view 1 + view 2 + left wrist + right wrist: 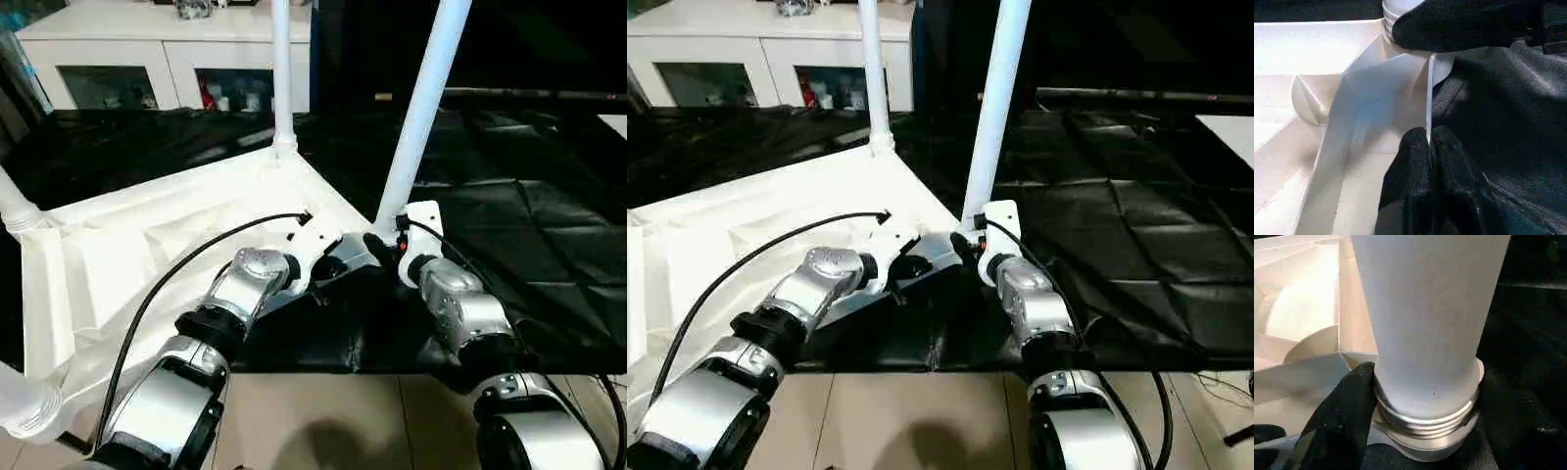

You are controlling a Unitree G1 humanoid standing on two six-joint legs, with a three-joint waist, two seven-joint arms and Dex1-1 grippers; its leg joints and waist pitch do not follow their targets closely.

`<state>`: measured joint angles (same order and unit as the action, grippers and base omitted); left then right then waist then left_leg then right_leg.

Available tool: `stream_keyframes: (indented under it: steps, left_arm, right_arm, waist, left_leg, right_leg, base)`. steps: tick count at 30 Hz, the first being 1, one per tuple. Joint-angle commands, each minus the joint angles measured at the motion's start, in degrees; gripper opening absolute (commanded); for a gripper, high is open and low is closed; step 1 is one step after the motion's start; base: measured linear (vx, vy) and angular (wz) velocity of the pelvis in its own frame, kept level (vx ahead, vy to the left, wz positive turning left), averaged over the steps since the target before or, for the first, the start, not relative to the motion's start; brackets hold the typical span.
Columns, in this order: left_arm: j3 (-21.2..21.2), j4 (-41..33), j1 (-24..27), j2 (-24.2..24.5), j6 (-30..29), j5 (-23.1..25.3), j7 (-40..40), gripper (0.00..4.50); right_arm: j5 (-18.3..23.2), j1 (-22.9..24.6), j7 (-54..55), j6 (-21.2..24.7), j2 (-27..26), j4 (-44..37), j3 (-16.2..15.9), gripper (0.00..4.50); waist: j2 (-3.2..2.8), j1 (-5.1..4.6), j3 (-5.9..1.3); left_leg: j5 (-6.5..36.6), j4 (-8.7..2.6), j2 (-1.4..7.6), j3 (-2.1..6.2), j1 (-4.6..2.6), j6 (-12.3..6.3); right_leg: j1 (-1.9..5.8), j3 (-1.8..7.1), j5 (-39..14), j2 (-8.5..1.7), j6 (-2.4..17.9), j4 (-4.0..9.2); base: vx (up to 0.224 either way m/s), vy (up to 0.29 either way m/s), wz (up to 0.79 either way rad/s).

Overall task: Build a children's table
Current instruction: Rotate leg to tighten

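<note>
The children's table lies upside down: its white tabletop rests ribbed side up on a black sheet. A white leg rises tilted from the near right corner socket, and thread rings show at its base. My right gripper is partly open around that base, with one black finger pressed against the threaded collar. My left gripper is shut on the thin rim wall of the tabletop, just beside that corner. Another leg stands upright in the far corner. Two more legs show at the left edge.
A white cabinet with glass doors stands at the back left. The black sheet spreads to the right of the tabletop. Beige floor lies in front, between my forearms. A black cable arcs over the left arm.
</note>
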<state>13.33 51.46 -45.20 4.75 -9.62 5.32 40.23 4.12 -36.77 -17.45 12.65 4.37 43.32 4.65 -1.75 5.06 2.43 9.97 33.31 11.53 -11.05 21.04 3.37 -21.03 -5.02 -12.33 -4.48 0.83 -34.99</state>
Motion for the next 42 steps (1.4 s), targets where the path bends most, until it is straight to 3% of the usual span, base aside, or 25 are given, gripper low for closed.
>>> stream_keyframes:
  steps: [1,6,9,10,12,17,20,24,29,36,42]
  left_arm:
    - [0.5,0.5,-0.6,-0.3,1.0,0.2,0.4,0.0]
    - [2.0,-1.4,0.8,3.1,2.5,-0.4,9.5,0.0]
    - [3.2,-3.7,2.6,6.0,5.4,-1.5,18.1,0.0]
    - [3.2,-3.7,2.6,6.0,5.4,-1.5,18.1,0.0]
    - [3.6,-5.0,3.3,7.3,5.1,-2.0,21.2,0.0]
    - [3.9,-7.4,5.1,10.2,6.3,-2.3,25.1,0.0]
    - [4.0,-8.5,5.7,10.8,5.8,-2.6,26.0,0.0]
    - [4.0,-9.2,6.1,10.9,5.5,-2.7,26.6,0.0]
    - [4.0,-10.5,6.8,11.1,4.9,-2.9,27.2,0.0]
    - [4.1,-11.0,6.9,11.2,4.5,-3.0,27.0,0.0]
    - [2.8,-10.3,6.6,9.9,2.3,-2.8,22.9,0.0]
  right_arm:
    - [2.0,-0.2,-9.0,0.9,-2.0,-0.9,-3.7,3.47]
    - [1.1,0.7,-23.8,-0.2,5.6,-5.6,-8.9,3.79]
    - [1.6,2.1,-32.7,-1.1,10.9,-9.2,-10.9,3.79]
    - [1.6,2.1,-32.7,-1.1,10.9,-9.2,-10.9,3.79]
    - [1.2,2.8,-36.5,-1.5,13.1,-10.5,-11.6,3.79]
    - [0.1,3.6,-42.1,-3.2,16.9,-10.6,-13.7,3.79]
    - [1.1,3.5,-43.1,-2.7,16.7,-10.9,-13.5,3.79]
    - [1.4,3.6,-44.0,-2.7,16.5,-11.0,-13.5,3.79]
    - [1.5,3.2,-44.6,-3.5,16.0,-9.4,-13.7,3.25]
    - [0.8,3.1,-44.7,-3.7,15.8,-8.5,-13.9,2.81]
    - [0.5,3.6,-38.6,-2.2,13.3,-7.4,-12.4,2.73]
  waist:
    - [0.21,-0.02,-3.15]
    - [0.16,0.17,-3.64]
    - [0.26,0.46,-4.18]
    - [0.11,0.51,-4.34]
    - [0.04,0.52,-4.15]
    - [-0.1,0.48,-3.74]
    - [0.05,0.64,-3.69]
    - [0.12,0.79,-3.84]
    - [0.17,1.01,-4.0]
    - [0.26,1.06,-3.87]
    - [0.31,0.97,-3.8]
  left_leg:
    - [13.0,-4.15,2.12,1.39,-0.71,-0.95]
    - [8.0,-3.48,2.12,1.25,-0.17,-3.02]
    - [2.9,-2.66,2.06,1.14,0.44,-6.24]
    - [1.7,-2.31,2.09,1.09,0.4,-7.46]
    - [3.2,-2.35,2.13,1.02,0.3,-7.99]
    - [8.1,-2.88,2.58,0.99,-0.12,-5.31]
    - [8.4,-2.94,2.62,0.96,-0.2,-4.56]
    - [6.6,-2.79,2.55,0.97,-0.08,-4.84]
    - [5.0,-2.57,2.51,0.9,-0.04,-5.89]
    - [6.3,-2.69,2.49,0.9,-0.1,-5.13]
    - [6.1,-2.71,2.45,0.87,-0.13,-5.02]
  right_leg:
    - [1.8,3.2,-10.2,-4.77,10.8,4.96]
    - [2.38,3.1,-1.2,-4.59,12.5,3.78]
    - [2.67,2.93,9.3,-4.38,14.4,2.45]
    - [2.28,2.83,12.6,-4.26,14.9,2.16]
    - [2.09,2.63,11.4,-4.3,15.7,2.34]
    - [1.89,2.8,2.4,-4.39,15.7,3.05]
    - [1.84,2.89,0.5,-4.48,15.6,3.15]
    - [1.9,2.9,2.5,-4.46,15.6,2.82]
    - [1.85,2.87,5.1,-4.43,15.9,2.5]
    - [1.84,2.89,2.2,-4.41,15.2,2.78]
    - [1.67,2.92,2.2,-4.42,15.4,2.75]
  base:
    - [0.0,0.0,0.0]
    - [0.0,0.0,0.0]
    - [0.0,0.0,0.0]
    - [0.0,0.0,0.0]
    - [0.0,0.0,0.0]
    - [0.0,0.0,0.0]
    - [0.0,0.0,0.0]
    - [0.0,0.0,0.0]
    - [0.0,0.0,0.0]
    - [0.0,0.0,0.0]
    - [0.0,0.0,0.0]
